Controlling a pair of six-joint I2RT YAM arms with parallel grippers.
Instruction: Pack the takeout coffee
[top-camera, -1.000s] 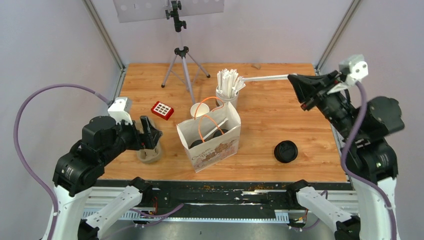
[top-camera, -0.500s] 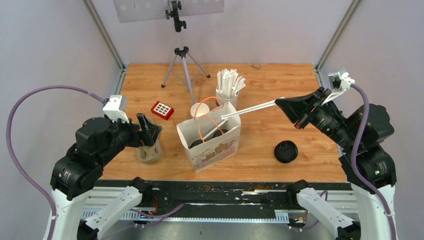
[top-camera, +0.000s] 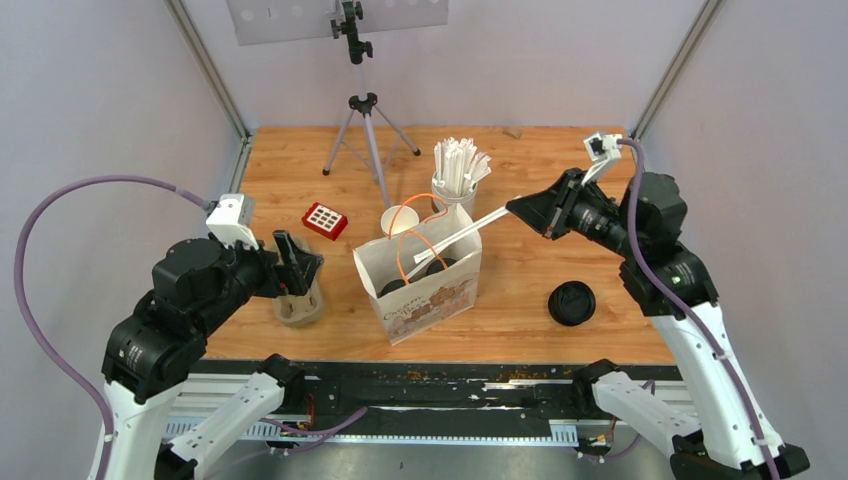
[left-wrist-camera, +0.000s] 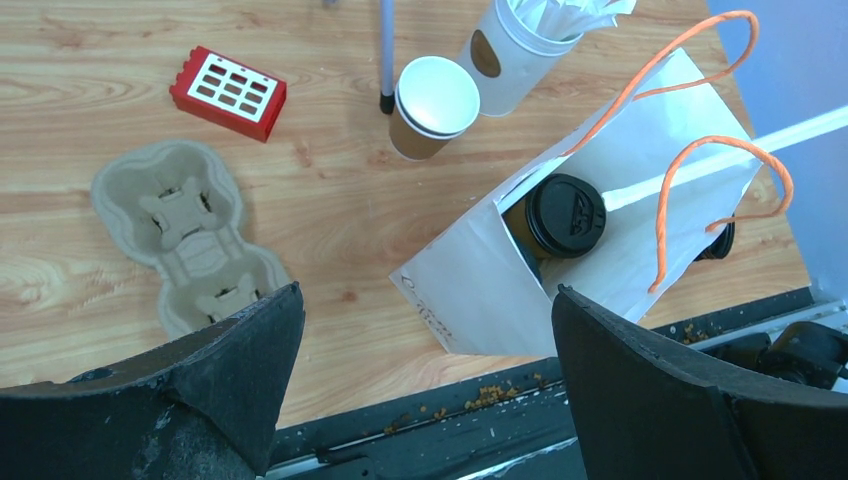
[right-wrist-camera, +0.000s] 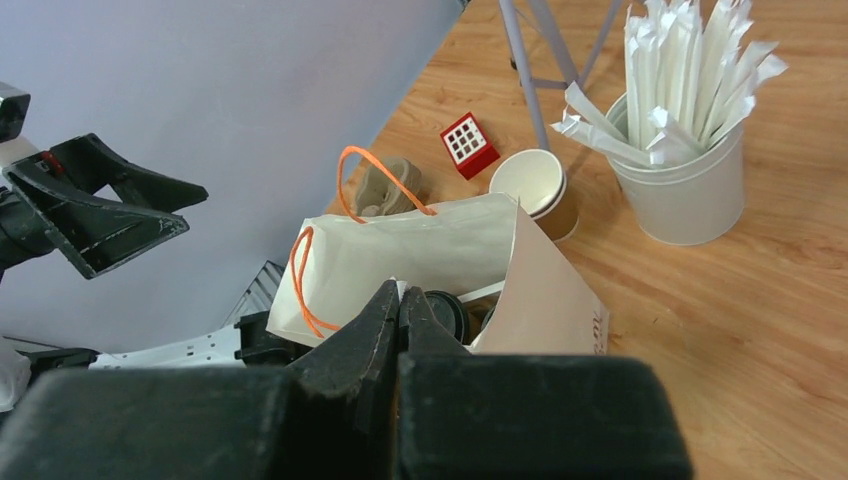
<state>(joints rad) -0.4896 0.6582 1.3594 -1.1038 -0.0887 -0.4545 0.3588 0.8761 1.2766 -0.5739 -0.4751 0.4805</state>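
Note:
Two takeout coffee cups with black lids (top-camera: 393, 287) (top-camera: 437, 266) stand inside a white paper bag (top-camera: 430, 305) with orange handles. The left wrist view shows one lid (left-wrist-camera: 565, 215) in the bag's mouth (left-wrist-camera: 480, 290). My right gripper (top-camera: 514, 208) is shut on a paper-wrapped straw (top-camera: 478, 224) that slants down over the bag's opening. In the right wrist view the jaws (right-wrist-camera: 398, 290) are pressed together above the bag (right-wrist-camera: 420, 245) and a lidded cup (right-wrist-camera: 447, 312). My left gripper (top-camera: 296, 262) hangs open and empty, left of the bag.
A cardboard cup carrier (top-camera: 300, 310) lies under the left gripper. Behind the bag are an open brown cup (top-camera: 400, 220), a white cup of wrapped straws (top-camera: 455, 185), a red block (top-camera: 324, 220) and a tripod (top-camera: 365, 120). A pile of black lids (top-camera: 571, 302) sits right of the bag.
The right arm has swung left and down from the straw cup, carrying the straw until its free end is over the bag. The left arm has hardly moved.

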